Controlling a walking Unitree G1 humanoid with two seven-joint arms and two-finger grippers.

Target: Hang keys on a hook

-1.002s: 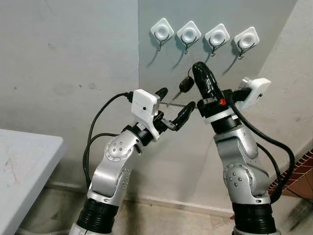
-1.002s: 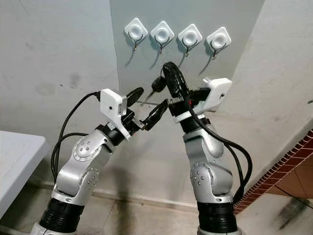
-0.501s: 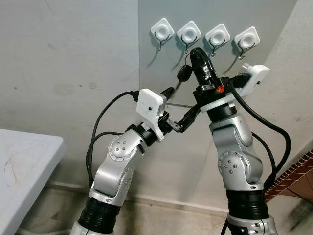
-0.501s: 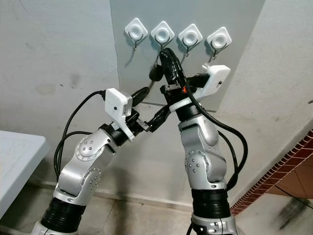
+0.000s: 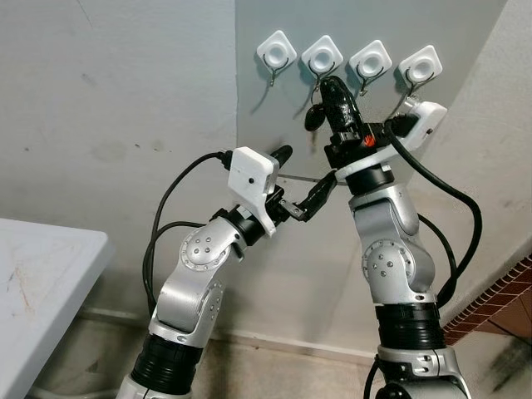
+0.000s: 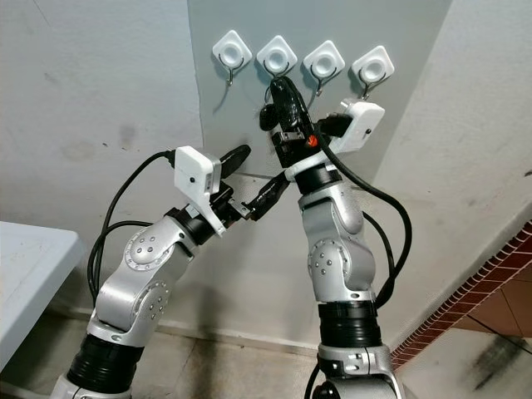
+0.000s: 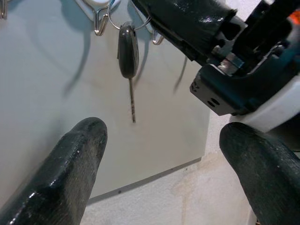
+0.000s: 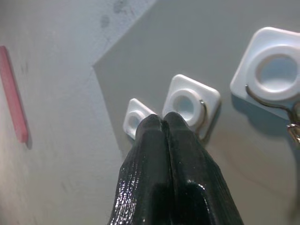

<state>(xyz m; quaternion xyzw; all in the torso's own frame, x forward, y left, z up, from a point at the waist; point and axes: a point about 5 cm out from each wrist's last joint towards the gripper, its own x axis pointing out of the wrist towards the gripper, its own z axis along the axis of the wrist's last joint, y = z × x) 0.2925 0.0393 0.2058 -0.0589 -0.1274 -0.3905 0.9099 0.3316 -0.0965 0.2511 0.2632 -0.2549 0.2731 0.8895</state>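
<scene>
Left wrist view: black-headed key [image 7: 128, 51] dangles by its wire ring at the steel hooks [image 7: 99, 24], top centre; right end effector [image 5: 334, 87] clenched on it, left end effector [image 5: 301, 179] released below.

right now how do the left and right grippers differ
The left gripper has its black fingers spread open and holds nothing; the right gripper has its fingers pressed shut, carrying the black-headed key. The left sits lower, away from the white wall hooks; the right reaches up at them.
</scene>
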